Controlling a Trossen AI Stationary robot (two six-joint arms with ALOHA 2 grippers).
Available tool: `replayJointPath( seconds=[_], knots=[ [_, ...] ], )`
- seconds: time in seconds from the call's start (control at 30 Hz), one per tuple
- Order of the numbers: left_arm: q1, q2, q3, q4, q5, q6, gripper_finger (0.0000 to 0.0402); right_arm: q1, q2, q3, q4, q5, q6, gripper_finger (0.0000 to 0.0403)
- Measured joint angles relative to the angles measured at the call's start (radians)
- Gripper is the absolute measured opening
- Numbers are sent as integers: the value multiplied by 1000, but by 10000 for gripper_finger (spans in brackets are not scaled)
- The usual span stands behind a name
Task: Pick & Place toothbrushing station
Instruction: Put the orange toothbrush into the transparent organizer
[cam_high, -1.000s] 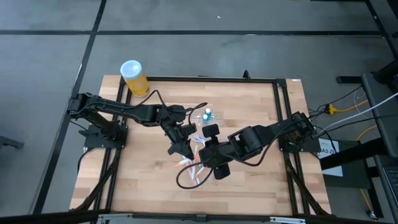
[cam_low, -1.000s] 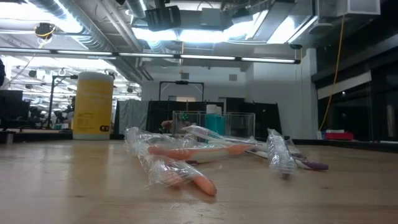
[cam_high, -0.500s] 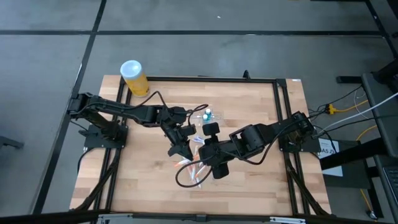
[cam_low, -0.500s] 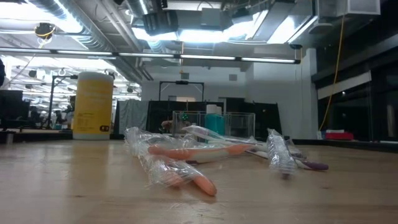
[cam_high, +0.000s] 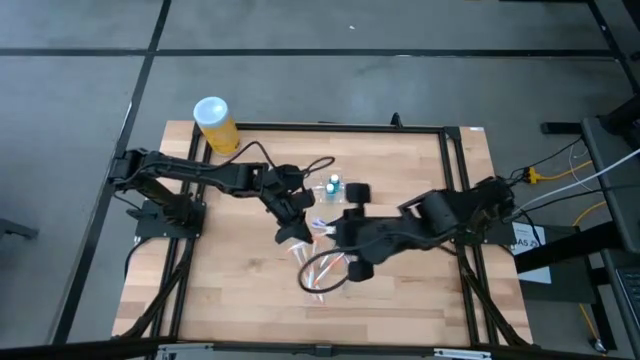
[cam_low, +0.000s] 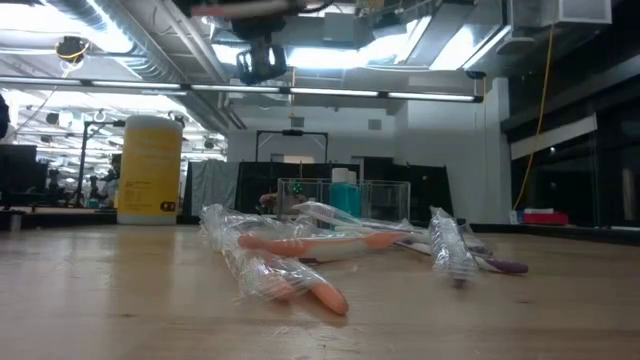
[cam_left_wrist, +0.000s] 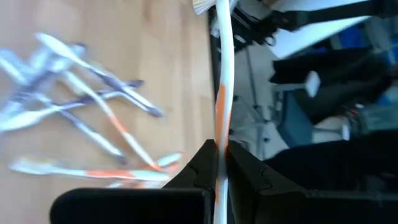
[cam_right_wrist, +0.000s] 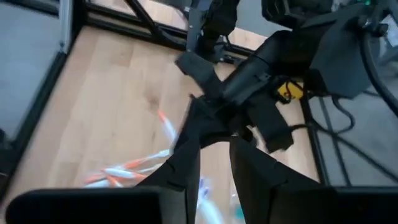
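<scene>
Left gripper (cam_left_wrist: 219, 163) is pinched tight on a thin white toothbrush with an orange band (cam_left_wrist: 222, 93), the shaft running straight out between the fingers, bristle end away from the wrist. In the high view this gripper (cam_high: 297, 226) sits raised over the middle of the worktop, just beside the pile.

Right gripper (cam_right_wrist: 214, 149) has its fingers part-way apart with nothing between them; it hangs close to the left one, above the heap (cam_high: 335, 237).

Toothbrushing station, a small clear plastic holder of joined cups (cam_low: 345, 200), stands upright toward the back of the worktop, past the loose brushes, with a teal item inside it. From above it shows only faintly (cam_high: 333, 186), near both grippers, touching neither.

Step in hand, as I judge it: one brush lifted, not yet delivered. Next move calls for carrying it over the holder, lining the shaft upright with one cup, and lowering before letting go. The clear walls are hard to see; a miss could tip the holder.

Surface: pale wooden plank worktop (cam_high: 230, 290) in a black metal frame. Loose toothbrushes in crinkled clear wrappers (cam_low: 285, 262) lie mid-worktop. A yellow cylinder with a white lid (cam_high: 214, 123) stands at the far left corner.

Room: grey floor, bright ceiling lights, ducting, dark racks behind.
</scene>
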Motion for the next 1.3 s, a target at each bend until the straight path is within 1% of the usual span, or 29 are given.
replayJointPath(
  seconds=[0.2,0.3,0.4,0.53,0.63,0.77,0.87,0.97,1.07,1.2,1.3],
  knots=[
    [88,0,0,-1,-38,63,12,59,-50,2,-88,74,144,91],
    [138,-5,0,6,-72,103,12,92,-53,2,-114,86,200,91],
    [179,-10,0,60,-118,137,12,121,-52,1,-165,92,272,91],
    [219,-31,0,210,-197,185,12,158,-48,1,-226,145,393,91],
    [232,-38,0,335,-280,239,12,189,-48,1,-254,193,480,91],
    [235,-37,-15,444,-401,318,12,214,-48,1,-262,213,575,91],
    [235,-33,-108,574,-487,284,12,224,-48,1,-289,223,654,91],
    [234,-36,-233,722,-598,219,12,238,-50,1,-325,231,725,91],
    [221,-48,-357,884,-716,191,12,251,-52,1,-338,230,771,91],
    [170,-58,-494,1075,-876,211,12,258,-52,1,-338,230,815,91],
    [129,-55,-564,1172,-952,250,12,258,-52,1,-338,230,841,91]
  ],
)
